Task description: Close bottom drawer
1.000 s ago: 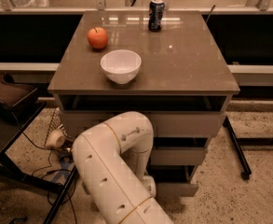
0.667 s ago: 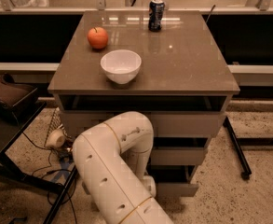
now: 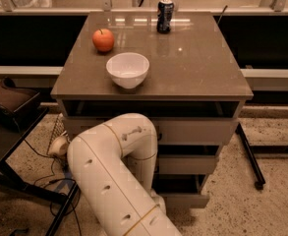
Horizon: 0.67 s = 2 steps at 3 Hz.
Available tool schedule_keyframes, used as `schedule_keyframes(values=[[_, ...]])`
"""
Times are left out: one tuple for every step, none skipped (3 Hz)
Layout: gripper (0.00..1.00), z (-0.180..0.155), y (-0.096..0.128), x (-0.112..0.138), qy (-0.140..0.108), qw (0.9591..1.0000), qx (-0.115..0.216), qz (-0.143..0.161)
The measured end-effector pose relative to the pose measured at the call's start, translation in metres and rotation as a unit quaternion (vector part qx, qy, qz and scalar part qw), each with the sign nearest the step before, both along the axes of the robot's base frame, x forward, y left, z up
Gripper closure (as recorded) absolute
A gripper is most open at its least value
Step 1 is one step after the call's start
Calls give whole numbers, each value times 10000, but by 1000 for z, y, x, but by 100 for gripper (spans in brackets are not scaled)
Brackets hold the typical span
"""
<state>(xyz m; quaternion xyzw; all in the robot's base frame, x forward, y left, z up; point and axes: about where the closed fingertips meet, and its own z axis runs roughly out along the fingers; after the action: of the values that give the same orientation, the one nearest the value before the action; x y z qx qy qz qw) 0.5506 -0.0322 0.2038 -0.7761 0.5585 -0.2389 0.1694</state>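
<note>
Gripper (image 3: pixel 159 201) low at bottom drawer (image 3: pixel 185 200), mostly behind arm (image 3: pixel 111 173); grip state can't tell. Can (image 3: pixel 165 16) label unreadable.

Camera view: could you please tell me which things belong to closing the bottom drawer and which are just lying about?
For the job: bottom drawer; robot arm reaching down in front of it; gripper, hidden behind the arm by the lower drawers.
Lying about: apple, white bowl, drinks can, all on the cabinet top.

White jointed arm (image 3: pixel 114 171), dark round holes; gripper hidden behind it.
</note>
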Motion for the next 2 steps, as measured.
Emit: schedule_keyframes(values=[[100,9,2,-50,421,9991,-43,55],[100,12,-6,-71,599,9981,-125,100]])
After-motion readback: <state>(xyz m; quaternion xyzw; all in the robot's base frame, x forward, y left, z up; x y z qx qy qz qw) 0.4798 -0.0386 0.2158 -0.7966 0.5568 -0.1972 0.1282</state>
